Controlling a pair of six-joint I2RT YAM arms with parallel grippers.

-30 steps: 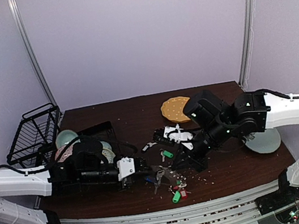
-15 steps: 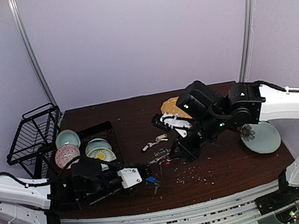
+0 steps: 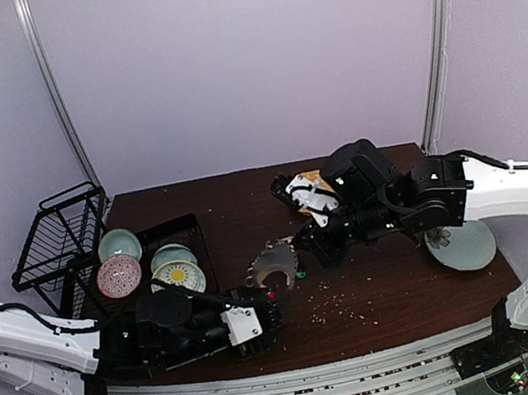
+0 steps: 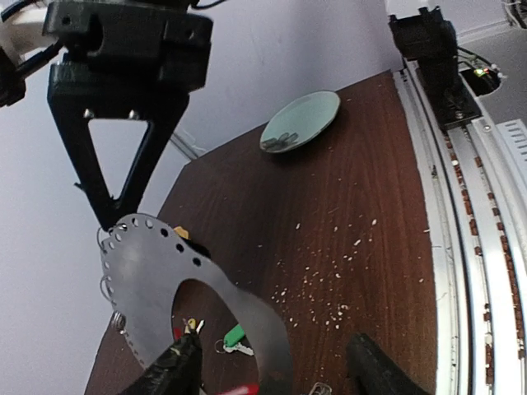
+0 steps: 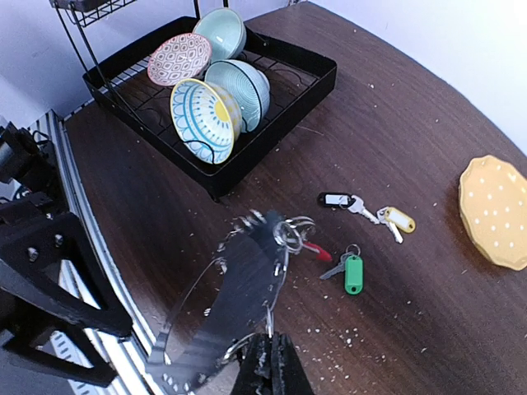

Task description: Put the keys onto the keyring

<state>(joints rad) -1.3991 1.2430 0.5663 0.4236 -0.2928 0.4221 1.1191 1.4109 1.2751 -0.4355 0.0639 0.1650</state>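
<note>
large grey perforated keyring (image 4: 148,271) now raised for threading
right gripper (image 5: 268,360) clenched on its edge; left gripper (image 4: 277,367) released, pulled back.

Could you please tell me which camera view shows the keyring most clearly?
The left wrist view: the keyring is close, its rim holes sharp. The right wrist view shows it blurred; the top view shows it small.

In the right wrist view we see the keyring (image 5: 239,304) blurred at lower centre; our right fingers are cropped by the bottom edge.
</note>
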